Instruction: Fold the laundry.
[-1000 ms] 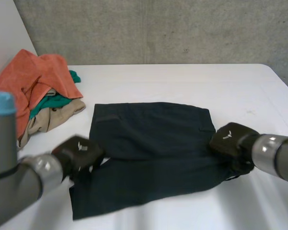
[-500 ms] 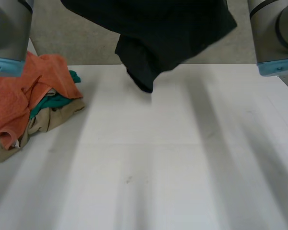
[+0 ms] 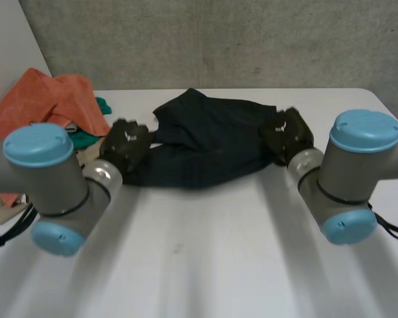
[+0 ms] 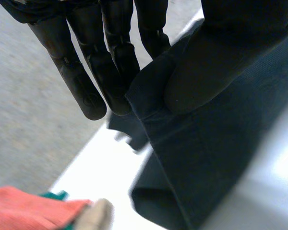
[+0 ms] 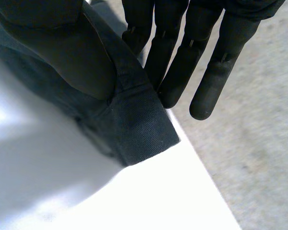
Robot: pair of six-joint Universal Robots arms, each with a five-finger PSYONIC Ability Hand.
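Note:
A pair of dark navy shorts [image 3: 209, 142] lies bunched across the far middle of the white table [image 3: 205, 252], stretched between my two hands. My left hand [image 3: 126, 147] pinches the shorts' left end: in the left wrist view the thumb [image 4: 206, 72] presses a hemmed corner of the cloth [image 4: 201, 158] against the straight fingers [image 4: 93, 72]. My right hand [image 3: 288, 134] grips the right end the same way, its thumb [image 5: 72, 57] clamping a hemmed corner [image 5: 134, 134] against the fingers [image 5: 182, 62].
A heap of laundry sits at the table's far left: an orange garment [image 3: 43, 106], a teal one [image 3: 86, 138] and a beige one [image 3: 3, 205]. The orange and beige pieces [image 4: 43, 213] show beyond my left hand. A grey wall [image 3: 219, 40] rises behind the table.
The shorts lay flat one second ago, were lifted high above the table half a second ago, and now are back down at the far side, still held at both ends.

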